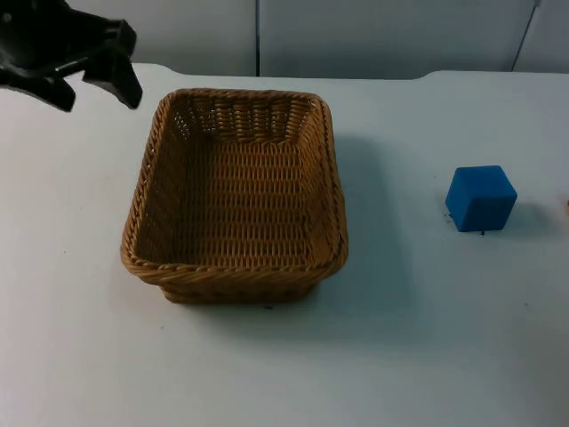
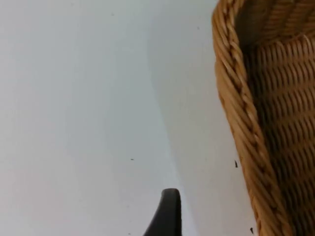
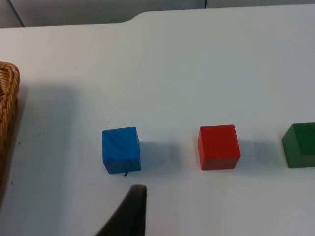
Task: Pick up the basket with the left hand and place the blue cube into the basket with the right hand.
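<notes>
An empty brown wicker basket (image 1: 233,272) stands on the white table, left of centre. My left gripper (image 1: 96,91) hovers open just beyond the basket's far left corner, touching nothing. In the left wrist view the basket's braided rim (image 2: 240,113) runs beside one black fingertip (image 2: 168,212), with bare table between them. The blue cube (image 1: 480,197) sits on the table to the right of the basket. My right gripper (image 3: 131,210) hangs a short way back from the blue cube (image 3: 121,150) and is not touching it.
A red cube (image 3: 219,146) and a green cube (image 3: 300,145) stand in a row to the right of the blue one. The basket's edge (image 3: 7,101) lies well left of the blue cube. The grey partition wall (image 1: 356,36) closes the table's far side.
</notes>
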### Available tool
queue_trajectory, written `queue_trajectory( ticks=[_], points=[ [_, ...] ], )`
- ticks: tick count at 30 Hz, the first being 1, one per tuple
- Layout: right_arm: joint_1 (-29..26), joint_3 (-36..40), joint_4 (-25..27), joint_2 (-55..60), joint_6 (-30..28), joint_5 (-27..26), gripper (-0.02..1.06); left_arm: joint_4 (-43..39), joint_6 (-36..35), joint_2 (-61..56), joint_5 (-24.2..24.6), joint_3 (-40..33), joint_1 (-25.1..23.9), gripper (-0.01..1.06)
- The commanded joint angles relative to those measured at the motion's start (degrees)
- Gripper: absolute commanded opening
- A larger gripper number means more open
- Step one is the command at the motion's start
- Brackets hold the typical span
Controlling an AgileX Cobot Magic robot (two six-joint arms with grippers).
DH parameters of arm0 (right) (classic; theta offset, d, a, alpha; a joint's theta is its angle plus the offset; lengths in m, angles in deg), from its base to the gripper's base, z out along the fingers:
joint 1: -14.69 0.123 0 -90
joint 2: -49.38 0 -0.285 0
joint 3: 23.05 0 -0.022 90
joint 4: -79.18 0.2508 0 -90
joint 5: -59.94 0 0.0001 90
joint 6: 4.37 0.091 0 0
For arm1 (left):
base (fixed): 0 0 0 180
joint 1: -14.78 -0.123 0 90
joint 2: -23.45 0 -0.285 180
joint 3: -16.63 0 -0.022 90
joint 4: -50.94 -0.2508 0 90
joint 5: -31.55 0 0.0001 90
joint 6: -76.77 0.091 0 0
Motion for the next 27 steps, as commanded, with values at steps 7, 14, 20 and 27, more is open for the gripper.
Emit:
queue_trajectory(
  ticks=[7, 14, 20, 27],
  points=[
    [-0.25, -0.53, 0.16, 0.34, -0.35, 0.57, 0.99, 2.25, 0.25, 5.22, -2.09, 0.73, 4.91, 0.74],
    [-0.25, -0.53, 0.16, 0.34, -0.35, 1.15, 0.99, 4.37, 0.25, 8.39, -2.17, 0.87, 5.14, 0.74],
    [-0.25, -0.53, 0.16, 0.34, -0.35, 1.15, 0.99, 6.84, 0.25, 11.19, -0.27, 2.55, 5.41, 0.74],
    [-0.25, -0.53, 0.16, 0.34, -0.35, 1.15, 0.99, 8.85, 0.51, 13.16, 0.31, 3.15, 5.41, 0.74]
  ],
)
